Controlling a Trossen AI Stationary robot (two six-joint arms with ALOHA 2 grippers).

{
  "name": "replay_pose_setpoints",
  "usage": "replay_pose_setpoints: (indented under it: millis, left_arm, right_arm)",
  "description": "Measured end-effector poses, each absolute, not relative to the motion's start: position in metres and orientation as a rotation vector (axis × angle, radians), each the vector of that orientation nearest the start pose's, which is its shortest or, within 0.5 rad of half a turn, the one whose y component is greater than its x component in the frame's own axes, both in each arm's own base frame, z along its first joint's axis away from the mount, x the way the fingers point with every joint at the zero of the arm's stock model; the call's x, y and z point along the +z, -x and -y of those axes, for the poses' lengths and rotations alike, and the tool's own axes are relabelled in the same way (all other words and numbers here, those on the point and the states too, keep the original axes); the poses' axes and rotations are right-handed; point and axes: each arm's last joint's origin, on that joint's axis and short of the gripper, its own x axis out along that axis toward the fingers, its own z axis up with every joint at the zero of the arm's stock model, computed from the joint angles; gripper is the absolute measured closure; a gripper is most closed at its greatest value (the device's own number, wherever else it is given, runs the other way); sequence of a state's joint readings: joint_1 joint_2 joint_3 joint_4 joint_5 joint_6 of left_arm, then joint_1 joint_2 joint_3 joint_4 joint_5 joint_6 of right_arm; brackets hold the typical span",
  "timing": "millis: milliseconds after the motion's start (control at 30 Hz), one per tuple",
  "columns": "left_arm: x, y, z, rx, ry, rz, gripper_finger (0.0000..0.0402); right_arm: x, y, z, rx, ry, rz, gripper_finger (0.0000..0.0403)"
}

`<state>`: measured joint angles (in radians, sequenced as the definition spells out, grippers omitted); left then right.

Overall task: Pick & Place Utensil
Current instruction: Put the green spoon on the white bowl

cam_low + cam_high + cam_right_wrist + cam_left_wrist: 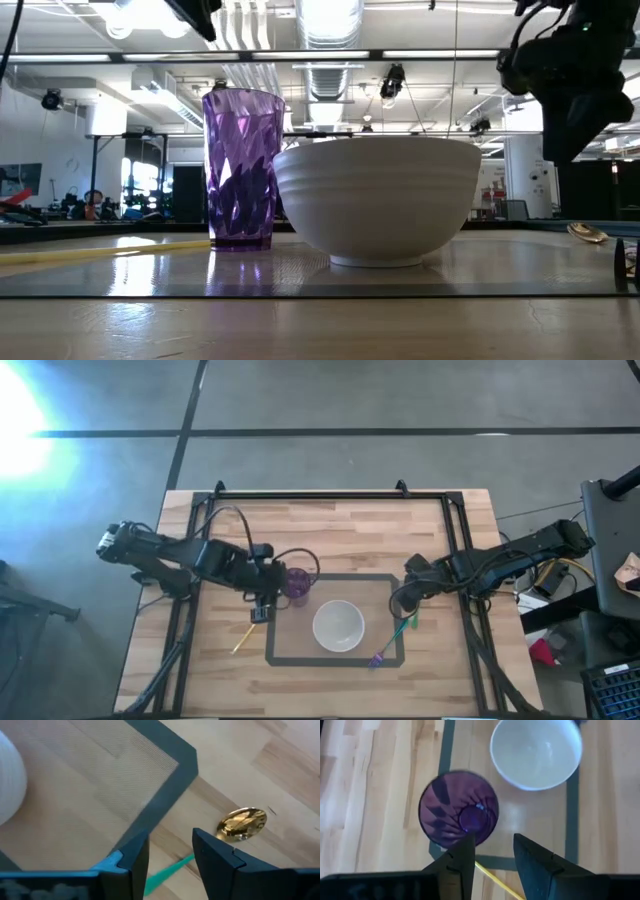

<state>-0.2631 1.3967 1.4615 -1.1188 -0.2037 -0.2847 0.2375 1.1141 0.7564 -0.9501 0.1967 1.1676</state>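
A gold-headed utensil (241,824) with a green handle (165,872) lies flat on the wood by the mat's right border; in the high view it is the green utensil (403,628). My right gripper (170,855) hangs open above it, pointing steeply down, touching nothing. A yellow utensil (245,637) lies flat left of the mat. My left gripper (494,855) is open in the air above the yellow handle (495,880), beside the upright purple cup (459,815). A white bowl (338,625) stands on the mat.
The dark-bordered mat (385,577) holds the bowl and the cup (297,584) at its far left corner. A purple-headed utensil (378,657) lies on the mat's near right border. Black frame rails (330,496) run along the table's far and side edges.
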Motion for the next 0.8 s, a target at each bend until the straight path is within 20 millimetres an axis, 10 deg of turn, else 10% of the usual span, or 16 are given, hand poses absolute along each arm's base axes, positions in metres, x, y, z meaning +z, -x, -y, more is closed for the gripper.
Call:
replay_pose_setpoints:
  millis: [800]
  left_arm:
    - [0.296,-0.24,0.091,0.084,0.032,-1.123,0.0275]
  right_arm:
    - [0.168,-0.149,-0.036,-0.828,-0.94,-1.314,0.0254]
